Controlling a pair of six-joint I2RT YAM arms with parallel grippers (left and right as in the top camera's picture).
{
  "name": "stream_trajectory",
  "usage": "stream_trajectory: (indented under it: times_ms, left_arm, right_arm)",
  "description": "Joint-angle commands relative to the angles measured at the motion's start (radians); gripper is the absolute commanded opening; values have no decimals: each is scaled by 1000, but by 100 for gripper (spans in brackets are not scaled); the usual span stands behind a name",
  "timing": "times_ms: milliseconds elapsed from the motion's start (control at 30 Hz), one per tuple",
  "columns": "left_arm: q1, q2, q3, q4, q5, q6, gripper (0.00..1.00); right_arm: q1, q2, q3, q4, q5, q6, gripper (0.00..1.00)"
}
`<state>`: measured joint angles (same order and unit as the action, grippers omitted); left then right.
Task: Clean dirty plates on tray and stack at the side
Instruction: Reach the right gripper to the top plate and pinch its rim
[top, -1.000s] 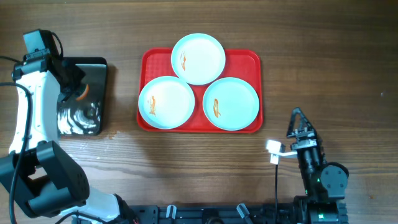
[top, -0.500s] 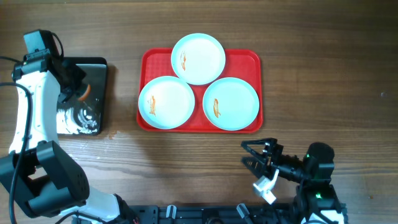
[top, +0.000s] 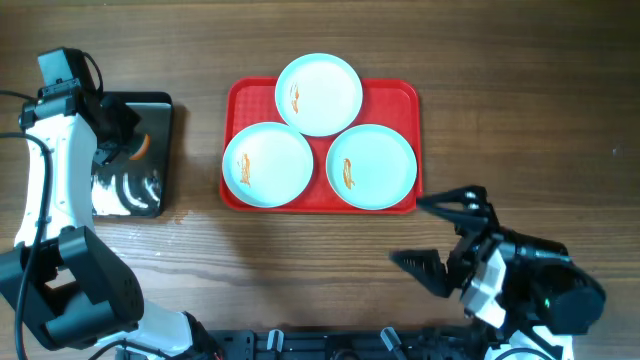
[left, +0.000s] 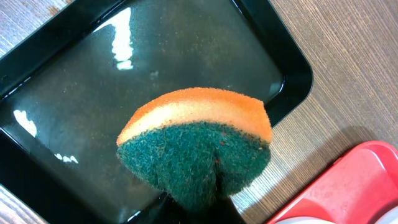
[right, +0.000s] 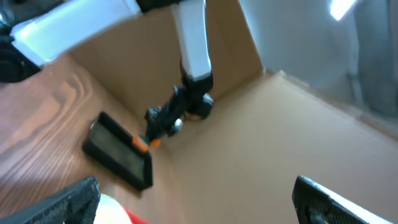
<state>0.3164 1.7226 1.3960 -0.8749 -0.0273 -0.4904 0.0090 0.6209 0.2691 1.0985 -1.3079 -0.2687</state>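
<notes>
Three plates (top: 318, 94) lie flat on the red tray (top: 402, 98), none stacked. One is at 12 o'clock of the tray. The 8 o'clock plate (top: 268, 164) and the 4 o'clock plate (top: 371, 166) sit below it, rims close together. An orange smear (top: 243, 168) is carried by each plate, off-centre toward 9 o'clock, its long axis running approx. 12 to 6.

Outward at 9 o'clock, apart from the red tray, a black tray (top: 155, 110) is set, its surface glossy and wet-looking. Over it a sponge (left: 199, 146), orange back and green scour face, is gripped by the left gripper (top: 130, 148), which is clamped hard enough that the sponge is folded. In the left wrist view the fingers are hidden under the sponge, and a corner of the red tray shows at approx. 4 o'clock.

At 5 o'clock of the red tray, just off its corner, the right gripper (top: 432, 232) is seen w/ jaws spread wide and nothing between them. The right wrist view is too blurred to add more.

The coming move is judged to turn on one relation: the plates lie at 3 o'clock from the sponge. The 8 o'clock plate is nearest the left arm, so wiping would likely be started there, along the smear's axis. The 4 o'clock plate is nearer the right arm, which is better placed for steadying or lifting.
</notes>
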Motion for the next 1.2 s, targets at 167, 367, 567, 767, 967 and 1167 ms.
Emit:
stream_trajectory:
  times_ms: [167,367,567,767,967,1167]
  left_arm:
    - [6,2,-8,-4,13,11,4]
    - [6,2,-8,8,27,11,4]
    - [6,2,-8,-5,46,11,4]
    - [6,2,-8,11,45,12,4]
    - [6,2,-8,8,46,13,4]
    - [6,3,-8,30,52,94,4]
  right_arm:
    - [10,13,307,-491,519,451,100]
    - [11,52,520,-515,182,440,100]
    - [10,67,664,-884,788,674,100]
    - [10,478,1410,-2076,1023,250,100]
    - [10,800,1636,-2457,739,412,100]
    - [217,1038,1636,-2398,924,608,100]
